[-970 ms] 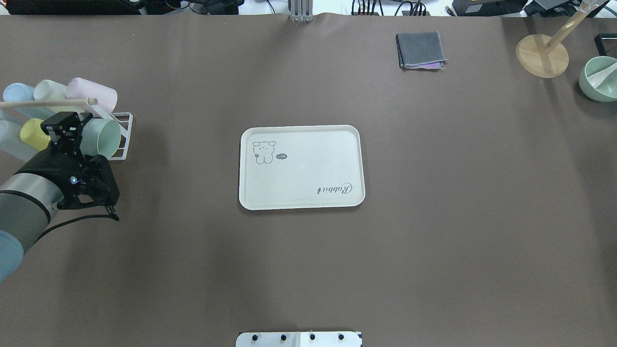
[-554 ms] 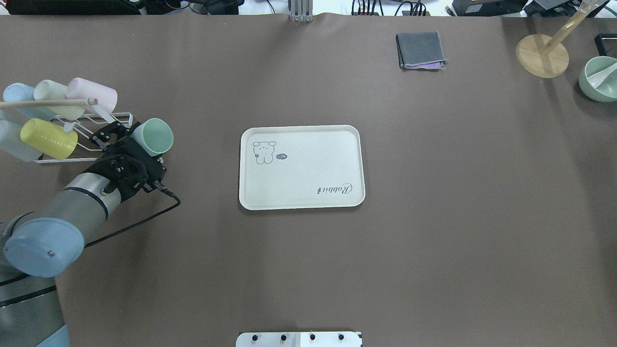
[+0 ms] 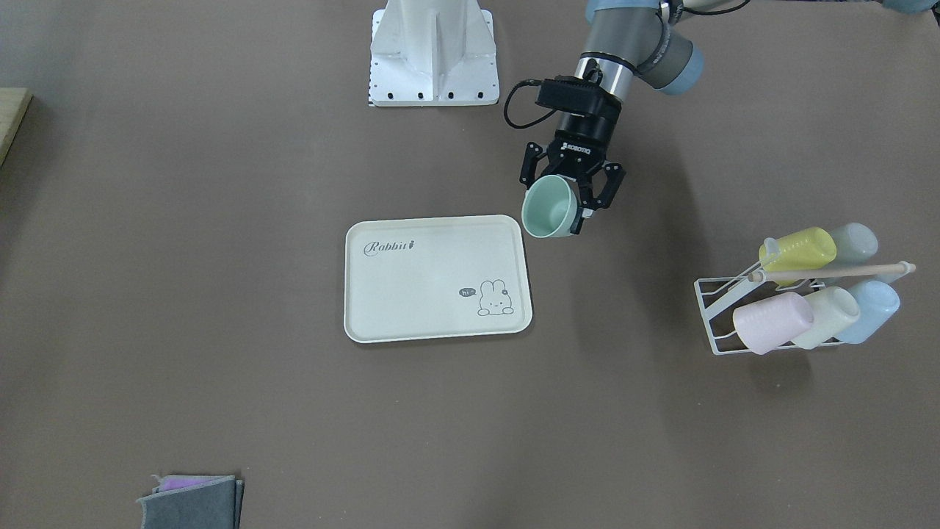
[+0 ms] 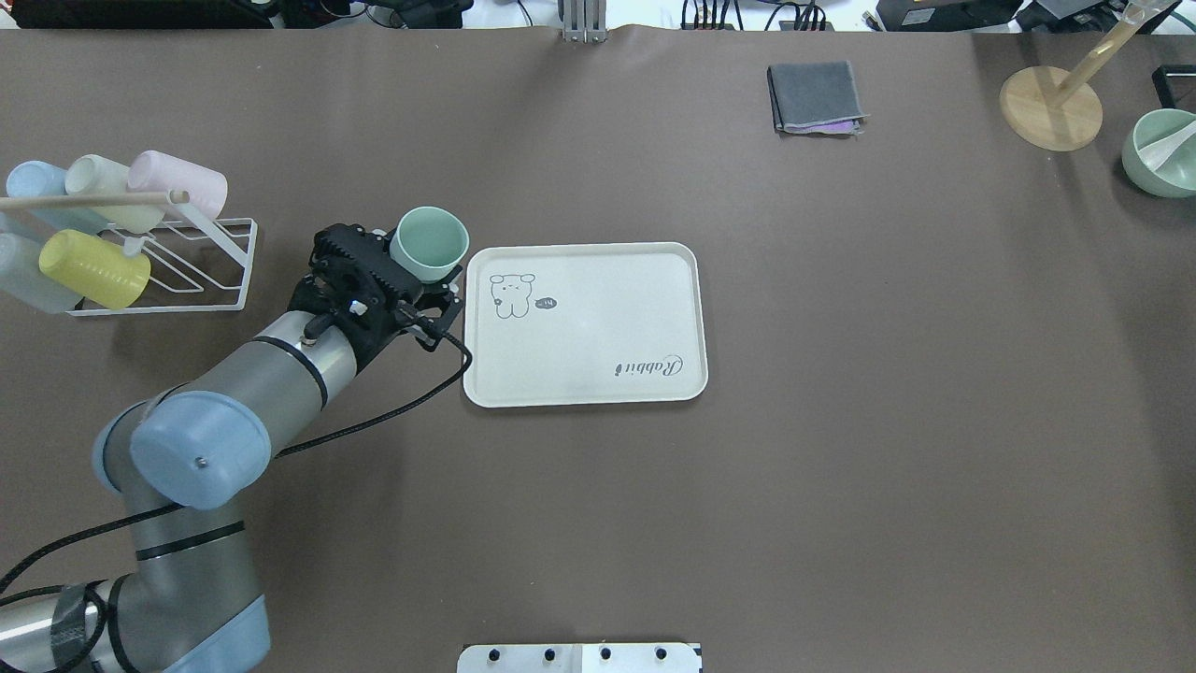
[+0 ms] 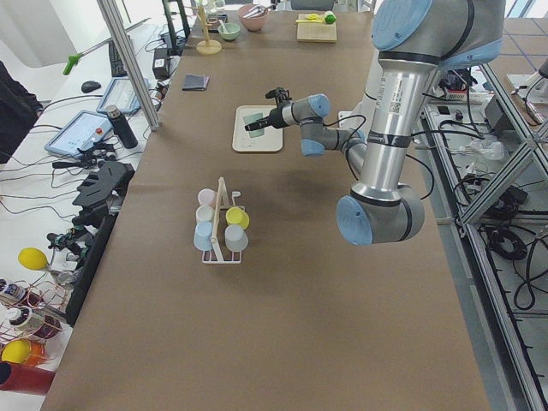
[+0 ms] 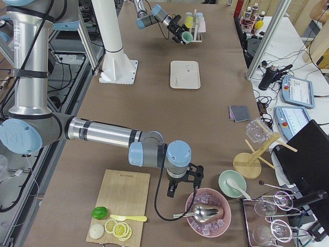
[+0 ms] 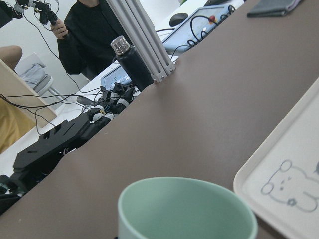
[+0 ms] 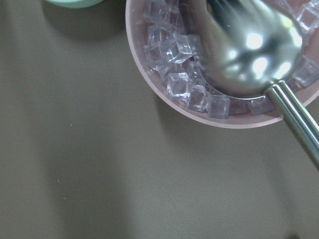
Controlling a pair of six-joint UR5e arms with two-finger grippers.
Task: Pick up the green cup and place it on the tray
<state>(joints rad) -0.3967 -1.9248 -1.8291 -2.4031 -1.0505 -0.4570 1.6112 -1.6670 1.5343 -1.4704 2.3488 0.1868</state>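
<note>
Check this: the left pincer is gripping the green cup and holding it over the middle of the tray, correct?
Not quite. The left pincer is gripping the green cup, but holds it just outside the tray, beside the corner with the bunny drawing, not over its middle. The overhead exterior view shows this.

Silver-grey tubes are joined by pale blue caps on the left arm. A black cable is run along it, and "ROBOTIQ" is printed on the black left gripper.

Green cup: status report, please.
Left claw shut on green cup, just short of tray. Right claw wide open. Nothing between cup and tray.
</note>
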